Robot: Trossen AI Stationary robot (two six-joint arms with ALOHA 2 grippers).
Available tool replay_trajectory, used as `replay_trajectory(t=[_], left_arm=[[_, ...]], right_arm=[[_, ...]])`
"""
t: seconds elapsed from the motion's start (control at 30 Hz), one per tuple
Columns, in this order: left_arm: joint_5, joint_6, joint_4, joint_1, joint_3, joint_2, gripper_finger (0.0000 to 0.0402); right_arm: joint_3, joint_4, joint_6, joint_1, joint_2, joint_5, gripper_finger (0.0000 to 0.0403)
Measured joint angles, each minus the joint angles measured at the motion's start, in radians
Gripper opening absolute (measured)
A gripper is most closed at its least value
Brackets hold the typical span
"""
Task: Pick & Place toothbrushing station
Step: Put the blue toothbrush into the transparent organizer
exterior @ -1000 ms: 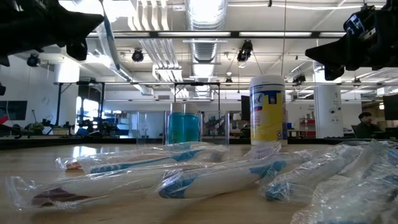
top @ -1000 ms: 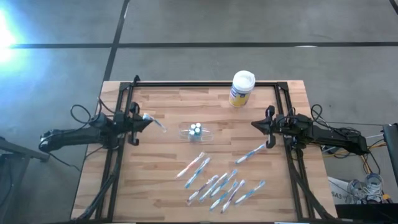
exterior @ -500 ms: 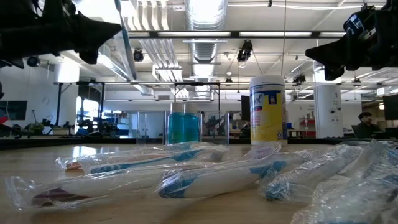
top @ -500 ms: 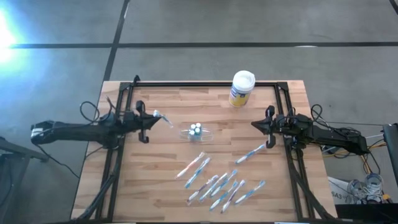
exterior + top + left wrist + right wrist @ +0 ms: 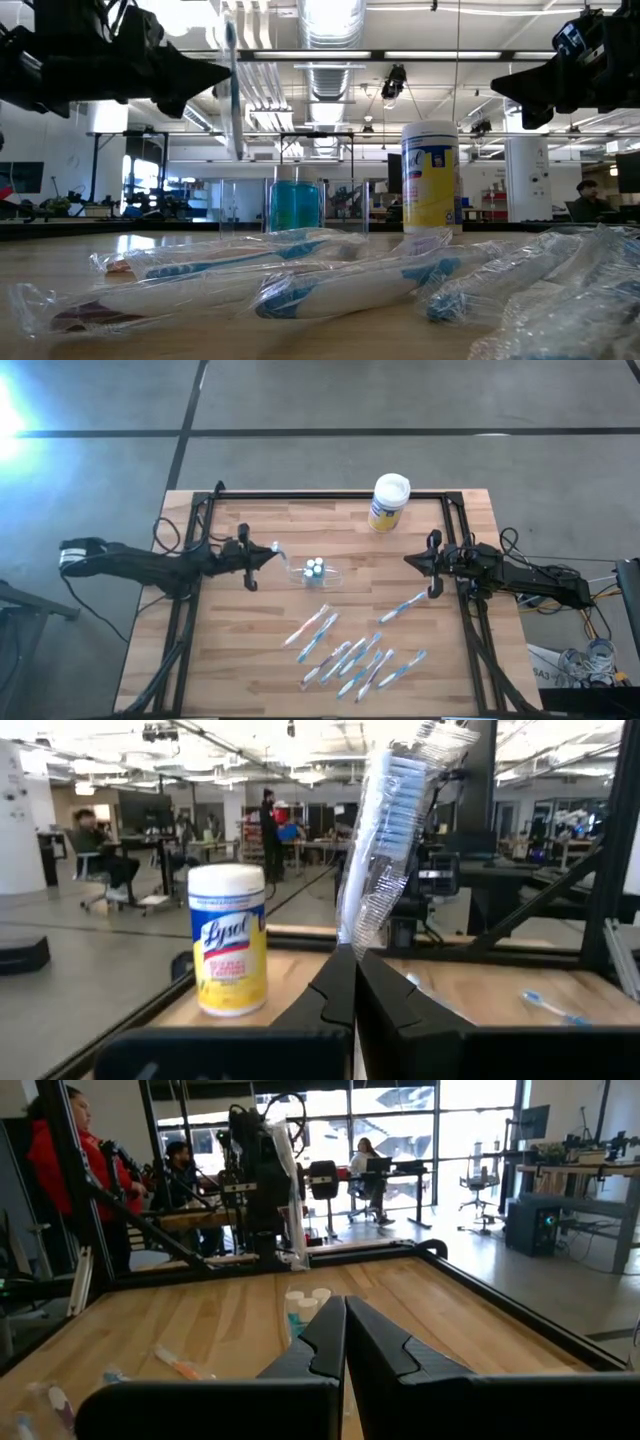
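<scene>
Left gripper (image 5: 268, 553) is out over the middle of the pale wooden table (image 5: 250, 650), fingers clamped tight on one slim plastic-wrapped toothbrush with blue bristles (image 5: 385, 830), which stands upright above the fingertips in the left wrist view and shows as a thin vertical sliver in the low view (image 5: 231, 85). Just beside that gripper tip sits the small clear plastic holder (image 5: 316, 572), flat on the wood near the table's centre, with small white-capped teal bottles (image 5: 314, 566) clustered inside it. Nearer the front edge, a loose scatter of wrapped white-blue-pink toothbrushes (image 5: 350, 655) lies fanned across the boards, and one more wrapped brush (image 5: 402, 606) rests apart from them, toward the right side. Up against the far rail stands the white-lidded canister with a yellow-and-blue label (image 5: 388, 503), upright and well clear of the holder. Right gripper (image 5: 412, 561) waits at the right side of the table, raised off the wood, fingers pressed together on nothing. People show in the room beyond the table, some seated at desks, well behind the rails.
</scene>
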Motion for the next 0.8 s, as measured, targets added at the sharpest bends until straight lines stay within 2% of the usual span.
replay_trajectory(t=[0.53, 0.8], left_arm=[[0.0, -0.002, 0.009, 0.0, 0.081, 0.237, 0.0], [-0.037, -0.003, 0.004, 0.001, 0.107, 0.362, 0.0]], right_arm=[[0.0, 0.0, 0.0, 0.0, 0.0, -0.001, 0.0008], [0.0, 0.0, 0.0, 0.0, 0.0, -0.001, 0.0008]])
